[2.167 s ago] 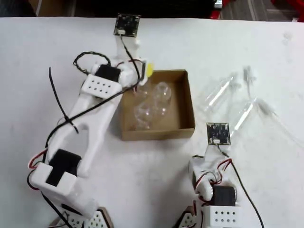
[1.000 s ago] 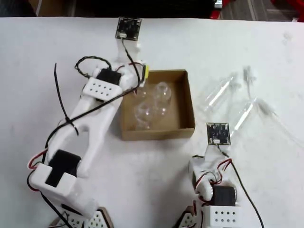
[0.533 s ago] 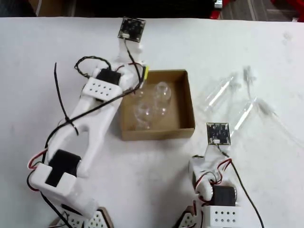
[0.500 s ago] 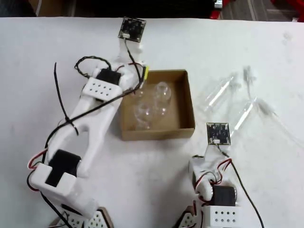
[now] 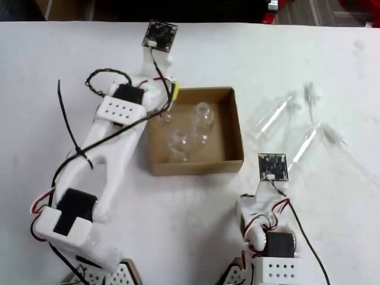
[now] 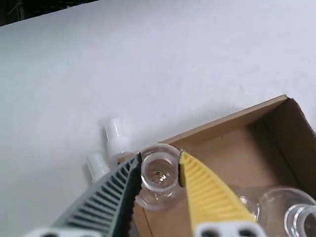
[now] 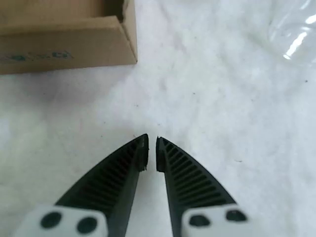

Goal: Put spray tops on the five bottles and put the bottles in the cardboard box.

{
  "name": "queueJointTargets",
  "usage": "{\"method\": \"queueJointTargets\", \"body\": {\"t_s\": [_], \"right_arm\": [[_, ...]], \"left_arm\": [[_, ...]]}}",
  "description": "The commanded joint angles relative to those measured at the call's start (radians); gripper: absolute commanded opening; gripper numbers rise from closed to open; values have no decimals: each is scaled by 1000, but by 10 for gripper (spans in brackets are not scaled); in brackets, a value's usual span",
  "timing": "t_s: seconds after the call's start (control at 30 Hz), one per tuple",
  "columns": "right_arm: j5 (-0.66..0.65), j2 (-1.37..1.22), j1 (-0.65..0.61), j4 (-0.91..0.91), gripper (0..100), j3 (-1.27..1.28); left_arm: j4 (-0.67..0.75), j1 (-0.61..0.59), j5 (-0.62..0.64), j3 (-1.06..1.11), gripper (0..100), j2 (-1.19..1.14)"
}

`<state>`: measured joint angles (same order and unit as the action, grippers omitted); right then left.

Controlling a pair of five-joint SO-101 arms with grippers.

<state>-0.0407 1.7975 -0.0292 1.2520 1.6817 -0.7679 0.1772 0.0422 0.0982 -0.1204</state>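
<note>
A clear bottle (image 6: 158, 178) was held clamped in the left gripper (image 6: 160, 158) at the far left corner of the cardboard box (image 6: 232, 121), over its wall. Two white spray tops (image 6: 116, 140) lay just outside that wall on the table (image 6: 148, 59), bare beyond. Two more bottles (image 5: 202, 116) lay inside the box. The right gripper (image 7: 151, 148) was closed on nothing over bare table near the box's near right corner; two loose bottles (image 5: 274, 116) lay right of the box

loc: robotics lab bench | evid: white table (image 5: 71, 47), 2 bare-wired arms (image 5: 113, 148)
</note>
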Motion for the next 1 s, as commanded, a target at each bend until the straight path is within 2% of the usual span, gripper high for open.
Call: {"method": "queueJointTargets", "body": {"t_s": [0.0, 0.3, 0.5, 0.6, 0.8, 0.97], "right_arm": [[6, 2, 10, 10, 15, 9], [6, 2, 10, 10, 15, 9], [6, 2, 10, 10, 15, 9], [6, 2, 10, 10, 15, 9], [6, 2, 10, 10, 15, 9], [6, 2, 10, 10, 15, 9]], "left_arm": [[-3, -24, 52, 14, 170, 73], [-11, -28, 63, 2, 172, 97], [-91, -45, 61, -32, 173, 249], [-181, -54, 61, -35, 173, 357], [-502, 22, 63, -26, 173, 550], [-654, 74, 64, -25, 173, 616]]}}
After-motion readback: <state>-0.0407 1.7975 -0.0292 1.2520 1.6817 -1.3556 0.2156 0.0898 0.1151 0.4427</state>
